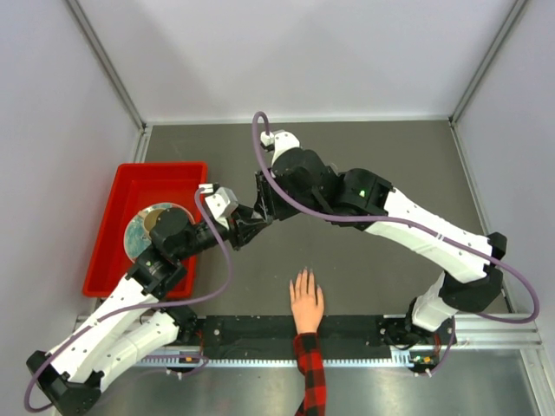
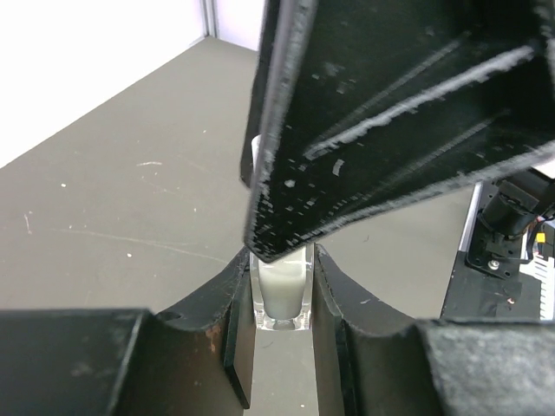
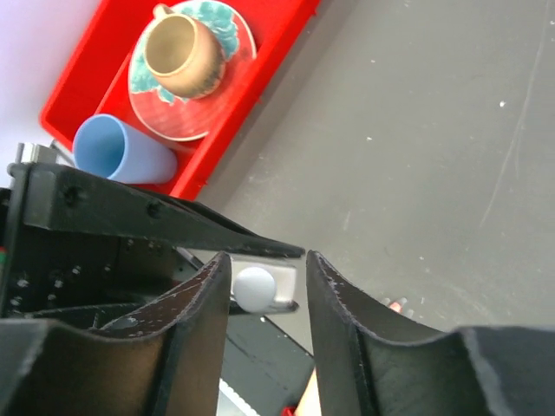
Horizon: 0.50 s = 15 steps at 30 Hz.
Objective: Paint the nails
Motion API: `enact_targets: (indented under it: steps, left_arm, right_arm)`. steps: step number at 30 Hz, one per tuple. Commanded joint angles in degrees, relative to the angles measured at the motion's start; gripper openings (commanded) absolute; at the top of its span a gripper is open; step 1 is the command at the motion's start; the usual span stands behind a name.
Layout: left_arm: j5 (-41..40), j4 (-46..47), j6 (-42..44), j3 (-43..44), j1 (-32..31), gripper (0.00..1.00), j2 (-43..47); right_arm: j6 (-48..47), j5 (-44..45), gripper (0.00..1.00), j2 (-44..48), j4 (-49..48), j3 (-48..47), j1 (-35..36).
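Left gripper (image 2: 282,260) fingers filled bottom of its wrist view, clamped tight on small glass bottle (image 2: 282,295) (pale liquid inside), bottle upright. Right gripper (image 3: 267,286) sat over bottle top, jaws partly open either side of round cap (image 3: 255,288), gap showing on one side. Hand (image 1: 306,303) lay flat at near table edge between arm bases, plaid sleeve (image 1: 310,373) behind it, apart from both grippers. Nails (image 1: 303,276) too small to judge. Red bin (image 1: 108,251) at left held tan cup (image 3: 178,56) on saucer (image 3: 221,26).

Red bin (image 1: 113,217) on desk (image 1: 390,156) left: tan mug (image 3: 179,54) on red-teal saucer (image 3: 165,113), blue cup (image 3: 121,152) beside it. Right of bin: clear glass bottle (image 2: 282,299), pale liquid.
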State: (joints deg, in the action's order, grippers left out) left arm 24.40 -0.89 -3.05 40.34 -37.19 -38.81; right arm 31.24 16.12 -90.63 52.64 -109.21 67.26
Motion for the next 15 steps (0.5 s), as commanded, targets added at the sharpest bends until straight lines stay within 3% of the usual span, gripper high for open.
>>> enact_targets:
  steps: [1,11,12,14,15]
  left_arm:
    - [-1.29,1.41,-0.11,0.8,-0.08,0.0,0.05]
    - [-0.24,1.15,-1.17,1.41,0.01,0.0,-0.04]
    - [0.2,1.15,-1.34,1.5,0.01,0.0,-0.04]
    - [2.22,1.24,-2.31,1.41,0.01,0.0,0.48]
    - [4.05,1.58,-3.44,1.32,-0.08,0.0,0.66]
  right_arm:
    - [-2.85,1.9,0.43,0.72,1.41,-2.59,0.67]
    - [-4.88,-0.2,0.28,-0.25,0.36,-3.73,0.67]
    - [-5.31,-0.91,0.24,-0.16,0.18,-3.73,0.76]
    - [-7.06,-3.28,0.02,0.01,0.09,-3.56,0.67]
    - [-8.38,-4.77,0.0,0.1,0.18,-3.47,0.76]
